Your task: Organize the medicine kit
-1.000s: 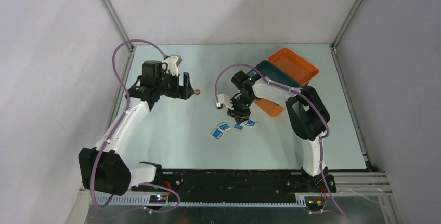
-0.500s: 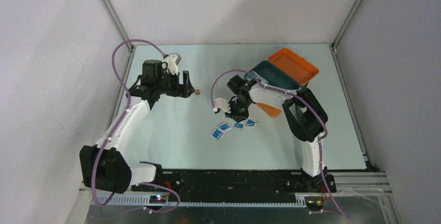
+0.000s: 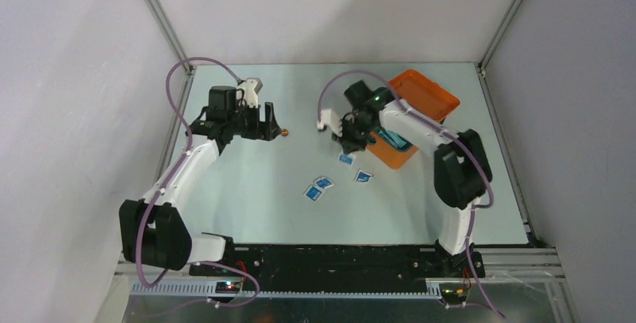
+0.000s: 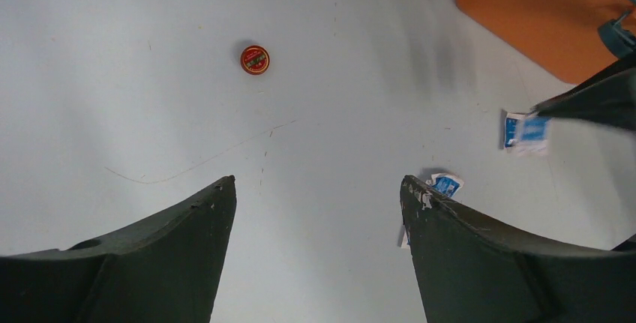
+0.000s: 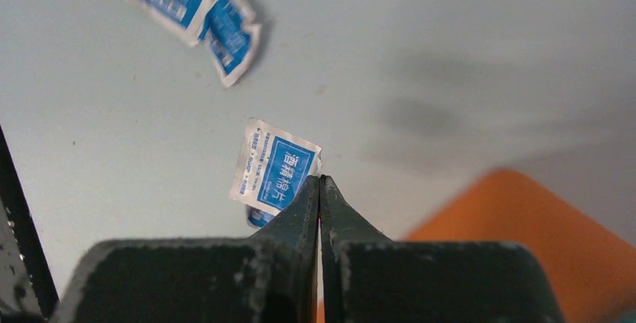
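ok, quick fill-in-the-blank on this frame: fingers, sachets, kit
1. The right fingers are shut on the corner of a blue-white ___.
2. The left fingers stand ___ above the table, holding nothing.
3. Besides the held one, ___ more of them lie loose on the table.
4. The lid of the kit is swung ___.

Missing words: sachet; open; three; open

"酒精棉片" on blue sachet (image 5: pixel 276 174)
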Controlling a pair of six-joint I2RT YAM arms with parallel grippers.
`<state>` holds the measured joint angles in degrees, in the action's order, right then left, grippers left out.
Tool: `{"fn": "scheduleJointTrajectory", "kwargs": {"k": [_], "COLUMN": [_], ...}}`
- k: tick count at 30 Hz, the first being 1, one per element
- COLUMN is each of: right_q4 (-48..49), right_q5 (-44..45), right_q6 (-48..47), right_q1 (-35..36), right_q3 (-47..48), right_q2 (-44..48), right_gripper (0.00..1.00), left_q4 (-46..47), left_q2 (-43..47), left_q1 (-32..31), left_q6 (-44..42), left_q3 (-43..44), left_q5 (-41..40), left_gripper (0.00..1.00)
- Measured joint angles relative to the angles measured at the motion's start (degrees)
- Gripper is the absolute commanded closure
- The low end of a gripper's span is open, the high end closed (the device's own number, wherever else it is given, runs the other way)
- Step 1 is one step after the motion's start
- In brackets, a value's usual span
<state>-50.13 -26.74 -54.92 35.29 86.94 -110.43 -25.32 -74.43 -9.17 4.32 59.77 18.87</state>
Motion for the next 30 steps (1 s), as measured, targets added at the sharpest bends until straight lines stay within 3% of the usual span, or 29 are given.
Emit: {"fn": "scheduleJointTrajectory", "kwargs": {"k": [5, 11, 19, 24, 30], "right_q4": [0.76, 5.33, 15.04, 17.68, 18.27], "right_q5": [-3.45, -3.82, 7.32, 10.05, 16.02], "right_q6": [6.49, 16.39, 31.74, 39.39, 42.25], "right_q1": [-5.05, -13.4, -23.02, -22.69, -20.15], "right_q3": [6.21, 7.13, 9.09, 12.33, 12.66], "right_q2": [8.48, 14.27, 9.11, 3.72, 1.05], "right_gripper": [1.0, 1.0, 1.0, 1.0, 1.0], "left_q4": [-0.63, -1.01, -1.44, -2.49, -3.28], "left_q2": [-3.3, -7.23, -9.57, -10.45, -10.67], "left_q1": [0.0, 0.0, 0.0, 0.0, 0.0], "left_q6": [0.0, 0.28, 0.68, 0.61, 0.26], "left_q3": [1.4, 5.25, 8.57, 9.92, 10.23], "left_q5": [0.85, 1.03, 0.9, -0.24, -0.96], "left_gripper": [0.17, 0.17, 0.17, 0.17, 0.17]}}
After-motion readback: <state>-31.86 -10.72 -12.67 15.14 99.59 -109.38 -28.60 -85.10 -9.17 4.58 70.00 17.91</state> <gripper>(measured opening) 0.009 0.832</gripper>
